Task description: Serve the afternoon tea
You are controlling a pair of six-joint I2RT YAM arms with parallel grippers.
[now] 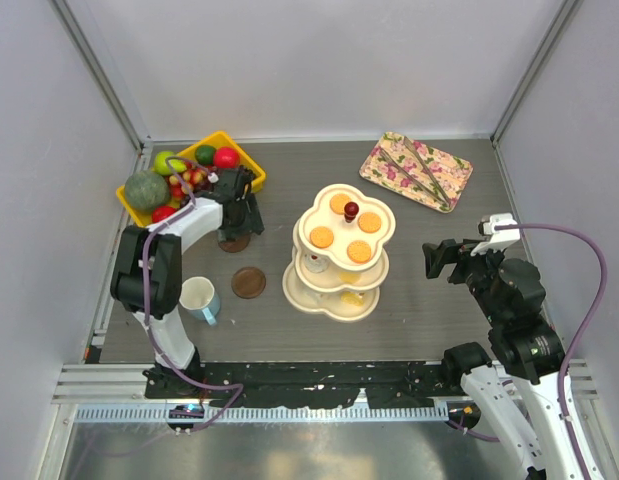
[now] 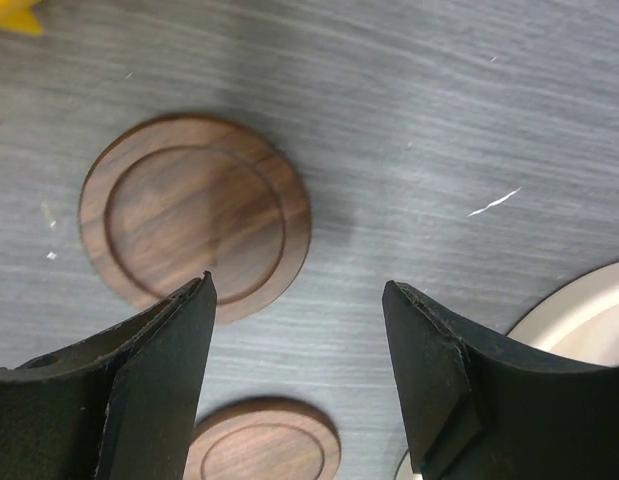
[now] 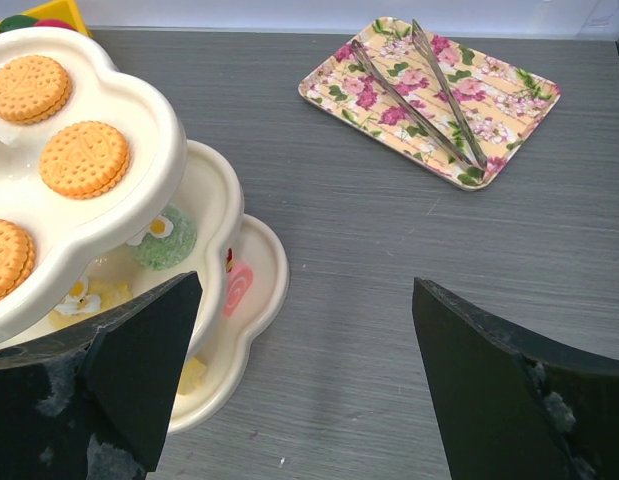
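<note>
Pale blue mug point(image 1: 199, 297): upright, near left. Wooden coaster point(image 1: 249, 283): beside it. Three-tier stand point(image 1: 334, 310): mid-table, vertical, red knob point(image 1: 351, 211) uppermost. Right gripper point(image 3: 304, 285): level, facing stand, jaws apart, empty. Left gripper point(image 2: 299, 290): pointing down over second coaster point(image 2: 194, 215), jaws parted, empty

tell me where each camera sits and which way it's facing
top external: above and behind the arm bases, looking down on the table; shows the left arm and right arm.
left wrist: on the left arm, aimed steeply down at a wooden coaster; open left jaws at the bottom edge.
right wrist: low on the right arm, looking across the table at the tiered stand and floral tray; open right jaws in front.
shared: stand in all three; tray in top and right wrist.
</note>
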